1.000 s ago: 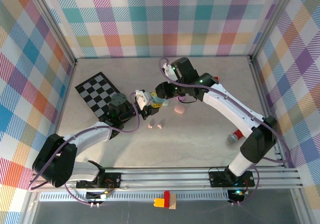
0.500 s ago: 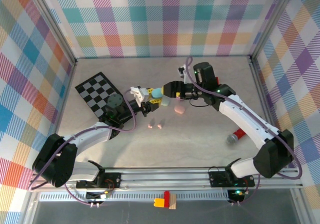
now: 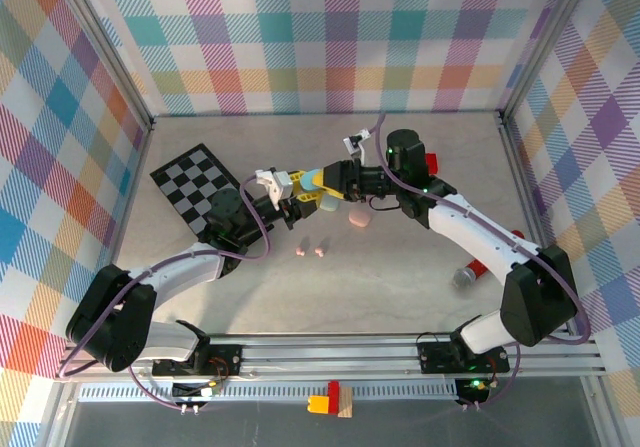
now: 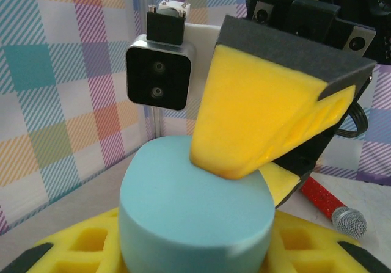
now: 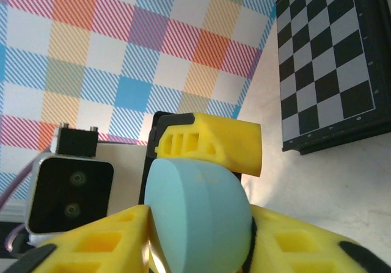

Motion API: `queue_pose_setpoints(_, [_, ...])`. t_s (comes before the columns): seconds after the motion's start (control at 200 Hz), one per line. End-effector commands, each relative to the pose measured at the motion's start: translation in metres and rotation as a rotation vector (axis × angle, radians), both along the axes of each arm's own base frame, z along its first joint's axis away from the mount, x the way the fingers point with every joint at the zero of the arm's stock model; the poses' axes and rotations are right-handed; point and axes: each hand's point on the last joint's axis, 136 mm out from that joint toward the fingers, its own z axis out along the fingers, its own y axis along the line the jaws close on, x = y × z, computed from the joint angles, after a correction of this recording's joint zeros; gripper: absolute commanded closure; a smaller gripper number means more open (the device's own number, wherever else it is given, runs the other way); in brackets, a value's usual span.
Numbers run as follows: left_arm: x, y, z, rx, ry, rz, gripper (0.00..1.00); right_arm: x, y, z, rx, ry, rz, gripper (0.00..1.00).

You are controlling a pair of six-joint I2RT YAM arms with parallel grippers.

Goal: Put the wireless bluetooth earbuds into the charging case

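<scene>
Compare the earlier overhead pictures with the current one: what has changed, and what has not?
The left gripper, shut on the blue case, lifted it slightly. The right arm swung its wrist rightward, so the right gripper now meets the case from the right and grips it. The pink case, two pink earbuds and chessboard stayed put.

Bright, even light casts only faint, soft shadows; the wrist close-ups look slightly soft.

Light blue pebble-like case (image 3: 314,180), aloft at centre; pink case (image 3: 358,221) lying near-right of it; two pink earbuds (image 3: 300,253) side by side, nearer still.
</scene>
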Motion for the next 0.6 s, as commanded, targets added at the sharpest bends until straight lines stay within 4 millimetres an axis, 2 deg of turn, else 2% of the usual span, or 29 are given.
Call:
queue_pose_setpoints(0.0, [-0.006,-0.005,0.006,-0.014,-0.021,-0.042,0.62,-0.006,0.005,0.010,0.050,-0.035,0.042,0.73])
queue_pose_setpoints(0.08, [-0.005,-0.005,0.005,-0.010,-0.018,-0.038,0.61,-0.005,0.003,0.007,0.037,-0.042,0.028,0.81])
queue_pose_setpoints(0.18, [-0.005,-0.006,0.001,0.002,-0.014,-0.037,0.57,-0.002,-0.001,0.002,0.008,-0.058,-0.006,0.86])
queue_pose_setpoints(0.25, [-0.005,-0.006,-0.002,0.013,-0.011,-0.037,0.47,0.002,-0.006,-0.003,-0.015,-0.072,-0.039,0.87])
queue_pose_setpoints(0.33, [-0.005,-0.004,-0.008,0.039,-0.006,-0.026,0.28,0.009,-0.016,-0.013,-0.052,-0.075,-0.096,0.87])
queue_pose_setpoints(0.44, [-0.005,0.002,-0.022,0.108,0.003,0.016,0.10,0.025,-0.041,-0.046,-0.148,-0.035,-0.218,0.88])
queue_pose_setpoints(0.595, [-0.010,0.005,-0.048,0.225,0.053,0.015,0.02,0.040,-0.090,-0.109,-0.266,0.096,-0.406,0.88])
